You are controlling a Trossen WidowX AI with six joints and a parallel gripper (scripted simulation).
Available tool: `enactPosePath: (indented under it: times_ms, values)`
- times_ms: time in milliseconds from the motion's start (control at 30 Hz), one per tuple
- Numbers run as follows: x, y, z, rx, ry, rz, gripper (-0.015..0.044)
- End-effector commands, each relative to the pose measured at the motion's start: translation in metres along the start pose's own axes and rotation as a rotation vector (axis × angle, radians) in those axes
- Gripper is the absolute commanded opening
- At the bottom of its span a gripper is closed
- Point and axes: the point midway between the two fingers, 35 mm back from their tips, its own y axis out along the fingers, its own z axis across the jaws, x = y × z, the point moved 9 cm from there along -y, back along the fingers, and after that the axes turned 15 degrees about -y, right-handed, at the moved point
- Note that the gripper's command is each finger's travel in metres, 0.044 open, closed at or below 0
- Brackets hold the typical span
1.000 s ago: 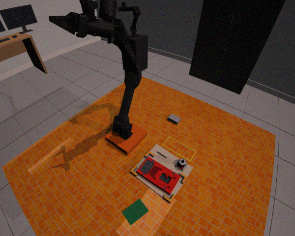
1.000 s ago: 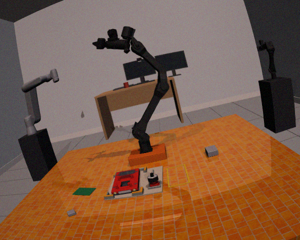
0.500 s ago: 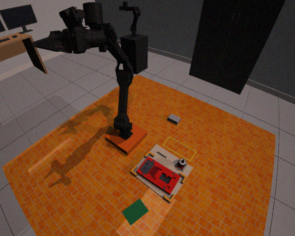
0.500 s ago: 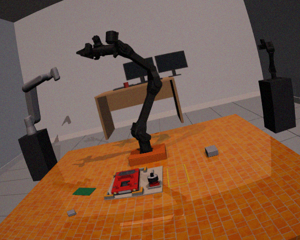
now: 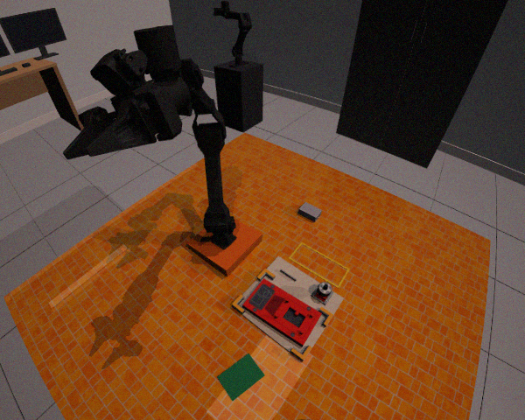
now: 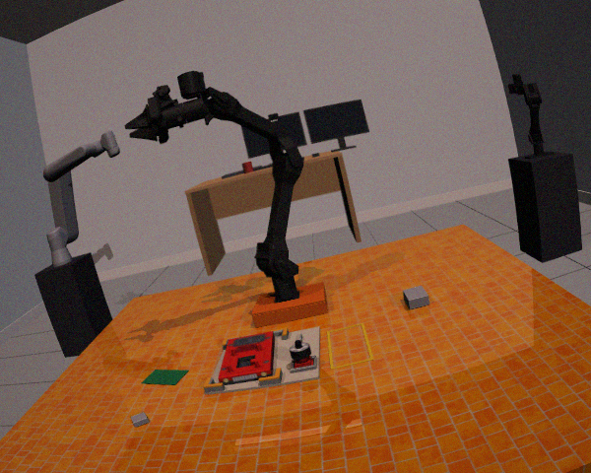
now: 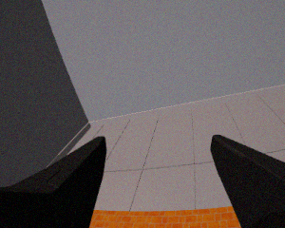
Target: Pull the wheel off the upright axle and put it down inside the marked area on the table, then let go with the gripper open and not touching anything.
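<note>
Black parallel-jaw gripper (image 6: 139,128) held high, fingers spread, empty; small grey wheel on upright axle (image 6: 298,349) far below, toward worktop's near edge.

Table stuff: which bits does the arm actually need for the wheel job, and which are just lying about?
Needed:
wheel on its axle
yellow marked area
gripper, jaws open, raised high

Lying about:
red board
green sheet
large grey block
small grey block
</note>
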Motion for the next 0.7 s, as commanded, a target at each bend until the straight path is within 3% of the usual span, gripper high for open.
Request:
enactPosePath:
  times_ms: [0, 667]
  values:
    - [-0.017, 0.018, 0.026, 0.09, 0.037, 0.092, 0.03]
    - [-0.092, 0.046, 0.139, 0.365, 0.1, 0.478, 0.03]
